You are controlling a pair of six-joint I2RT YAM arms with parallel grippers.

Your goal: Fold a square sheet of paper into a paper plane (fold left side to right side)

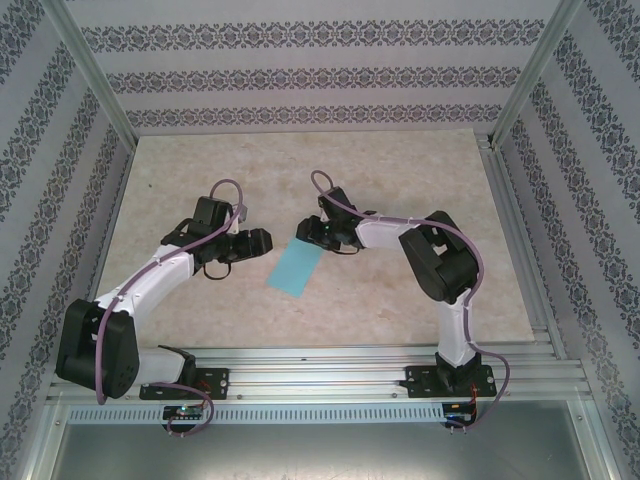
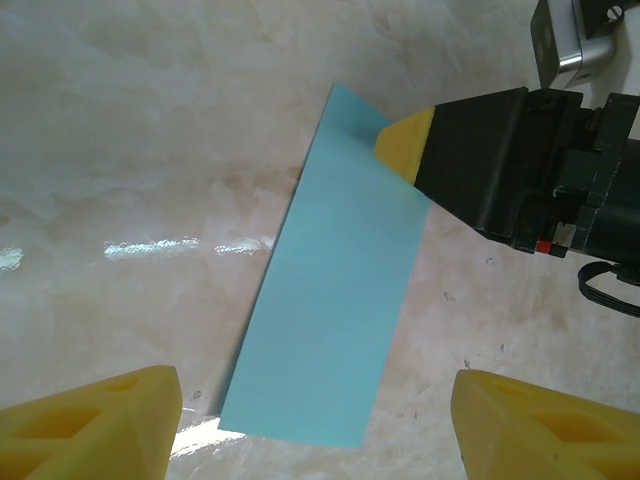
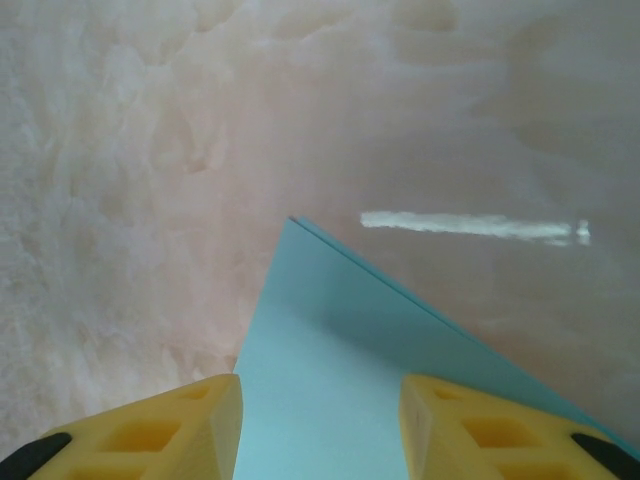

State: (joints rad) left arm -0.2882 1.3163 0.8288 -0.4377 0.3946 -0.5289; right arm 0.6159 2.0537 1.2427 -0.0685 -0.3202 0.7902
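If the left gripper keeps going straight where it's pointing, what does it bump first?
Probably the paper, lying just ahead of the left gripper. If it skims above the paper, a finger of the right gripper at the far corner comes next.

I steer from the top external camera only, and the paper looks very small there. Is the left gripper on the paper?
Observer: No. In the left wrist view the left gripper is open. Its yellow fingers stand wide apart, with the near short edge of the sheet of paper seen between them.
Operator: Is the sheet folded?
Observer: It seems so. The right wrist view shows a second layer along its right edge.
Operator: And the right gripper?
Observer: Its jaws stand apart. In the left wrist view one yellow fingertip lies over the far corner of the sheet. Whether it presses down, I cannot tell.
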